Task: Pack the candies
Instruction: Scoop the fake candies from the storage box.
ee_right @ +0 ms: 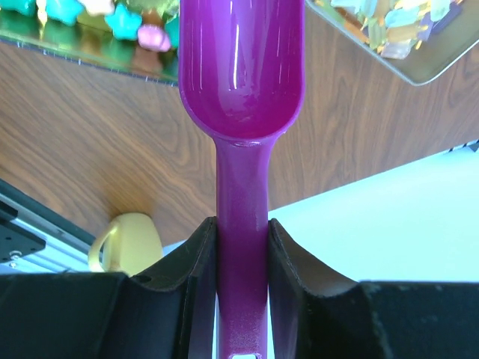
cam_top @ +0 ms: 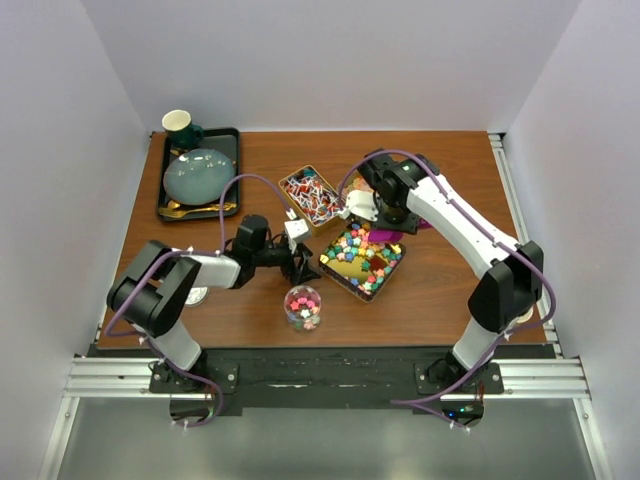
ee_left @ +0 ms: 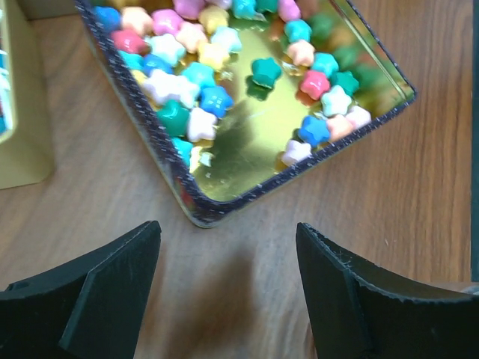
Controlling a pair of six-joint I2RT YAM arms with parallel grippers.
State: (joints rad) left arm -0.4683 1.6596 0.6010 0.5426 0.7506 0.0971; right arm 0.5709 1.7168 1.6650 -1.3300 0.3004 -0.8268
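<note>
Bright even light; glare on gold tin (ee_left: 254, 149); far candies (ee_left: 298, 30) blurred.

Pastel and bright star-shaped candies (cam_top: 364, 254) lie loose in a gold-lined tin (cam_top: 343, 280), crowded toward its far side, with the near corner bare. At 11 o'clock from them, red-white-blue wrapped candies (cam_top: 312, 196) fill a second tin (cam_top: 296, 204). At 7 o'clock, mixed coloured candies (cam_top: 302, 303) sit in an upright clear jar (cam_top: 303, 325).
</note>
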